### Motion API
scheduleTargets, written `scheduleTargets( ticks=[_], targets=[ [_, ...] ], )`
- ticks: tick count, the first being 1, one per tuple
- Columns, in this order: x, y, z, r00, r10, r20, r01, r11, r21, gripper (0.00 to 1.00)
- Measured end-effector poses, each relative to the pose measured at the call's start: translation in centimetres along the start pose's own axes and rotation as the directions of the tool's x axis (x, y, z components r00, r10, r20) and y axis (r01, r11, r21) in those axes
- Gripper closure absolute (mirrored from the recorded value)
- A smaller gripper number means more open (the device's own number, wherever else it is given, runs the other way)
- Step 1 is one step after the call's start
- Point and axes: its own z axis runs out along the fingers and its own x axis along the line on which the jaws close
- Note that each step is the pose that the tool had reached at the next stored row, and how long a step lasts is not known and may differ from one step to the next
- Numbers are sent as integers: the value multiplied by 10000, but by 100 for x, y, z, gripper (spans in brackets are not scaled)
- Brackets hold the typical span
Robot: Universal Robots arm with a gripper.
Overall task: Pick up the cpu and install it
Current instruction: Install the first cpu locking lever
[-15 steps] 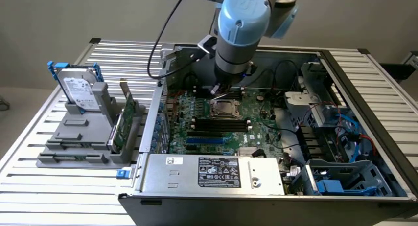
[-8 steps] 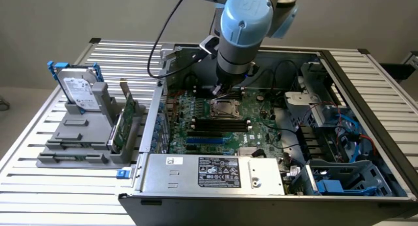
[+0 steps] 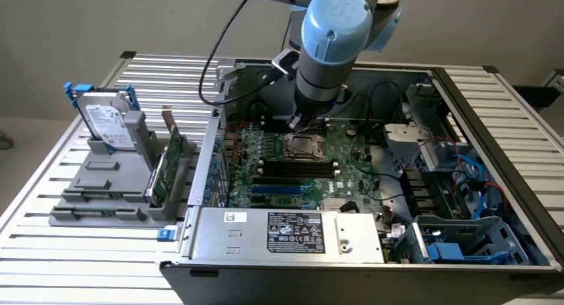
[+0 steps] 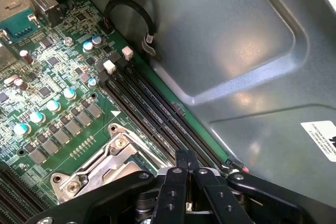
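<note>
My gripper (image 3: 300, 124) hangs from the arm inside the open computer case, just above the far edge of the metal-framed socket (image 3: 305, 147) on the green motherboard (image 3: 352, 179). In the wrist view the two black fingers (image 4: 178, 182) are pressed together at the gripper (image 4: 187, 157), with nothing visible between them. They sit over the corner of the socket frame (image 4: 100, 167), beside the black memory slots (image 4: 152, 114). The gripper body does not cover the middle of the socket. The cpu is visible in the exterior view.
A hard drive in a blue bracket (image 3: 109, 123) and a circuit card (image 3: 168, 163) stand in a grey rack at the exterior view's left. The power supply (image 3: 300, 232) lies at the case front, drive cages (image 3: 440, 160) at its right. A black cable (image 4: 134, 11) loops by the case wall (image 4: 236, 51).
</note>
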Motion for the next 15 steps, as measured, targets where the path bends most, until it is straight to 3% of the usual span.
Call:
scheduleTargets(
  ticks=[10,15],
  targets=[
    [-13,-32,26,10000,12,-10,-12,10000,11,89],
    [-11,-41,41,10000,17,-66,-17,10000,64,89]
  ],
)
